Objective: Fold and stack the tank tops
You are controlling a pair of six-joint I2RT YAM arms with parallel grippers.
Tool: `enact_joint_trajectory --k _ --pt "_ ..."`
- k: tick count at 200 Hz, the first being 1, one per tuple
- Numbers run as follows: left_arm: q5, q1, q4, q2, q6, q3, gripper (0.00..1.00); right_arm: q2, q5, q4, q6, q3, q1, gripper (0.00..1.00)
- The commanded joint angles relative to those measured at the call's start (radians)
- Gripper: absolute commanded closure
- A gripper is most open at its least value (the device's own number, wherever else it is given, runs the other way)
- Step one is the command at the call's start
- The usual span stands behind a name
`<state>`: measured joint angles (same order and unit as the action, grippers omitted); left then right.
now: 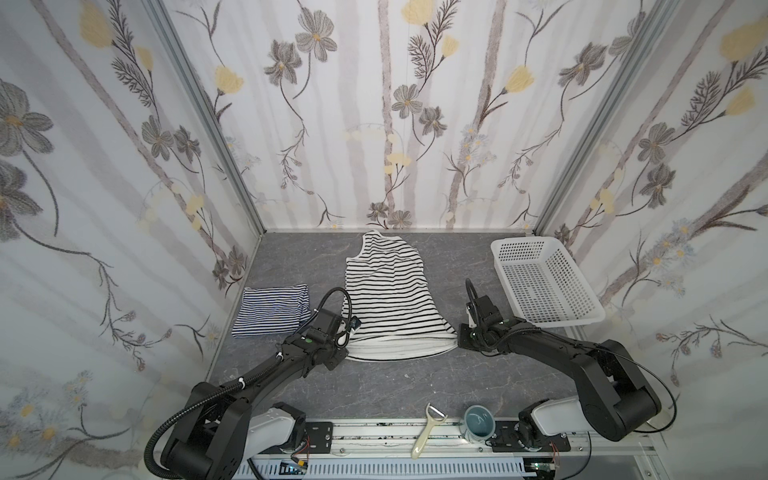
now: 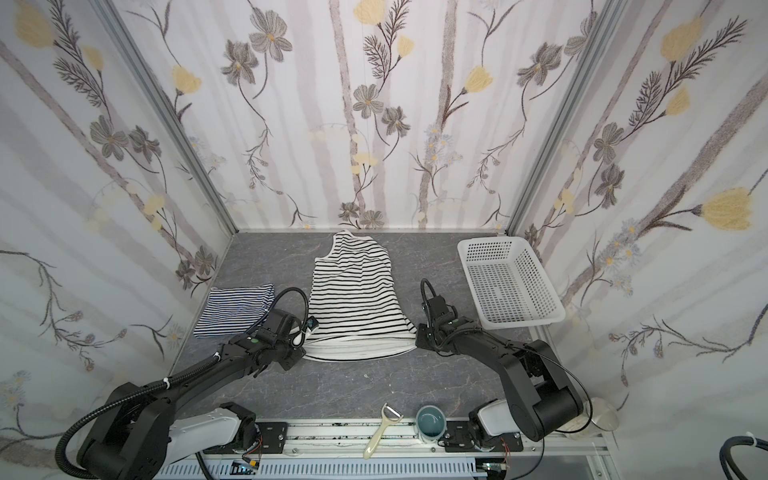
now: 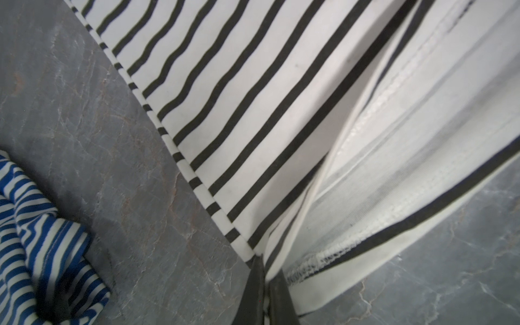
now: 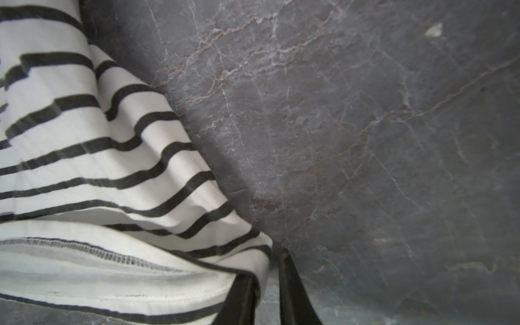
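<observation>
Left hand (image 3: 266, 270) pinches one hem corner of the spread black-striped tank top (image 1: 390, 291); right hand (image 4: 266, 270) gapes narrowly at the other.

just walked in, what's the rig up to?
Both arms are working on the black-striped tank top, which is spread out in the middle of the table. The left tool is shut on its near hem corner. The right tool is at the opposite near corner with the fabric edge between its fingers, but it isn't clear that it has a grip. The navy-striped tank top already lies folded to the left. A white basket stands on the right.
</observation>
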<state>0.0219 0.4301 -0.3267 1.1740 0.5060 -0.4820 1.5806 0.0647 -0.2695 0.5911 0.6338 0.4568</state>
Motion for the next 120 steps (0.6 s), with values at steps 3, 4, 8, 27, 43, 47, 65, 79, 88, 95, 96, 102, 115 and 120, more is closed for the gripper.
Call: enact_joint_trajectory --k 3,4,8,27,43,47,65,79,88,95,96,102,115,120 --pt "-0.001 -0.002 0.008 -0.004 -0.006 -0.008 1.00 0.006 -0.055 -0.009 0.006 0.013 0.010 0.87" --pt "0.000 -0.002 0.008 -0.004 -0.006 -0.008 1.00 0.007 -0.055 -0.009 0.007 0.013 0.010 0.87" --pt "0.000 -0.002 0.007 -0.004 -0.006 -0.009 1.00 0.006 -0.054 -0.007 0.009 0.012 0.013 0.87" --pt "-0.003 -0.003 0.007 -0.004 -0.008 -0.010 1.00 0.009 -0.046 0.002 0.019 0.015 0.022 0.85" --pt "-0.003 -0.004 0.007 -0.005 -0.010 -0.010 1.00 0.022 -0.046 0.009 0.026 0.014 0.028 0.79" --pt "-0.003 -0.004 0.006 -0.005 -0.010 -0.010 1.00 0.039 -0.046 0.011 0.028 0.016 0.029 0.78" --pt "-0.005 -0.003 0.008 -0.007 -0.012 -0.008 1.00 0.051 -0.052 0.016 0.035 0.019 0.033 0.79" --pt "-0.006 -0.004 0.007 -0.008 -0.013 -0.006 1.00 0.056 -0.059 0.018 0.038 0.023 0.036 0.83" --pt "-0.007 -0.005 0.008 -0.008 -0.012 -0.004 1.00 0.056 -0.065 0.018 0.040 0.027 0.036 0.86" --pt "-0.007 -0.008 0.009 -0.010 -0.013 -0.004 1.00 0.054 -0.068 0.018 0.040 0.028 0.037 0.92" --pt "-0.007 -0.008 0.009 -0.010 -0.014 -0.005 1.00 0.053 -0.068 0.018 0.039 0.028 0.036 0.94" --pt "-0.007 -0.011 0.009 -0.010 -0.015 -0.008 1.00 0.048 -0.073 0.015 0.039 0.034 0.037 1.00" --pt "-0.004 -0.024 0.009 -0.008 -0.028 -0.028 1.00 0.031 -0.079 -0.002 0.040 0.051 0.036 1.00" --pt "-0.004 -0.032 0.008 -0.010 -0.034 -0.042 1.00 0.022 -0.080 -0.009 0.038 0.061 0.036 1.00"
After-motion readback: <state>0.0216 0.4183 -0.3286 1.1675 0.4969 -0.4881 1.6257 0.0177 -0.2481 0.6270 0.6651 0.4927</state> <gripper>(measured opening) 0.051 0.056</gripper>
